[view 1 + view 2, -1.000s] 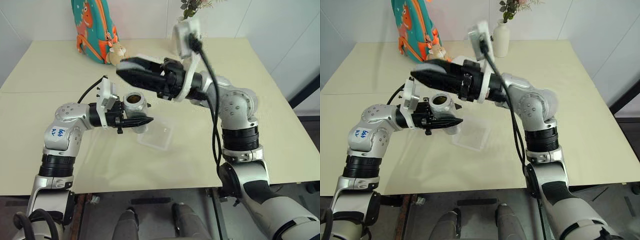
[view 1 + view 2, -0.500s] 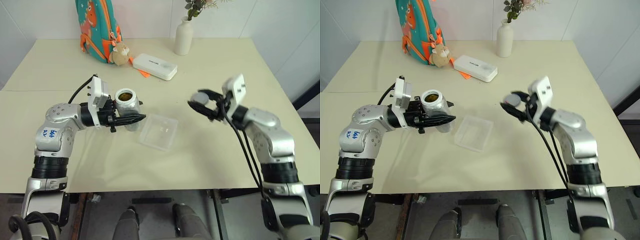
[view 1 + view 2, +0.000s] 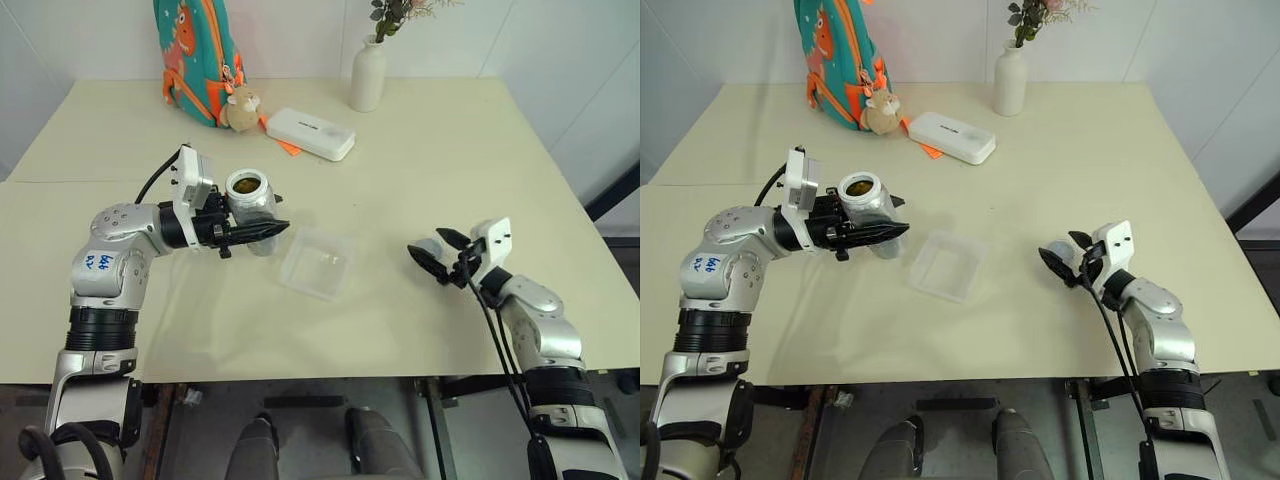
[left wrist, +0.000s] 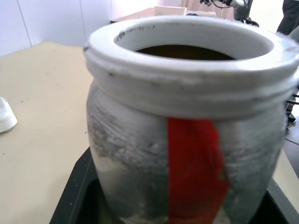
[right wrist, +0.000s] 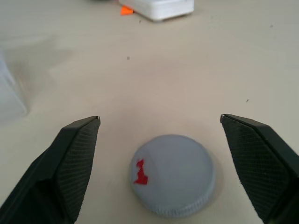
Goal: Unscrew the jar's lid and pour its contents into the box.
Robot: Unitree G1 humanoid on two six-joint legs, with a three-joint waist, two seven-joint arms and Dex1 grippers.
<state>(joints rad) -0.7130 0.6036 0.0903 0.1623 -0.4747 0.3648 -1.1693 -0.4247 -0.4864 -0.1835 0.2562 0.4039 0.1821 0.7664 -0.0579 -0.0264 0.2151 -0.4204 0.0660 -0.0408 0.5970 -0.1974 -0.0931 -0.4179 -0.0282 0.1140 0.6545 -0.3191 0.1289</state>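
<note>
A: Where is the jar (image 3: pixel 250 200)?

B: Clamped upright in the left hand (image 3: pixel 262 232), lifted off the surface (image 3: pixel 430 160) just left of the box (image 3: pixel 316 264). Its mouth is uncovered, with something brown inside.

A: And the lid (image 5: pixel 173 174)?

B: Lying flat on the surface to the right of the box, a red mark on its top. The right hand (image 5: pixel 161 158) sits low with its fingers (image 5: pixel 74 158) spread wide either side of the lid, gripping nothing.

A: The box?

B: Resting on the surface between the two arms.
</note>
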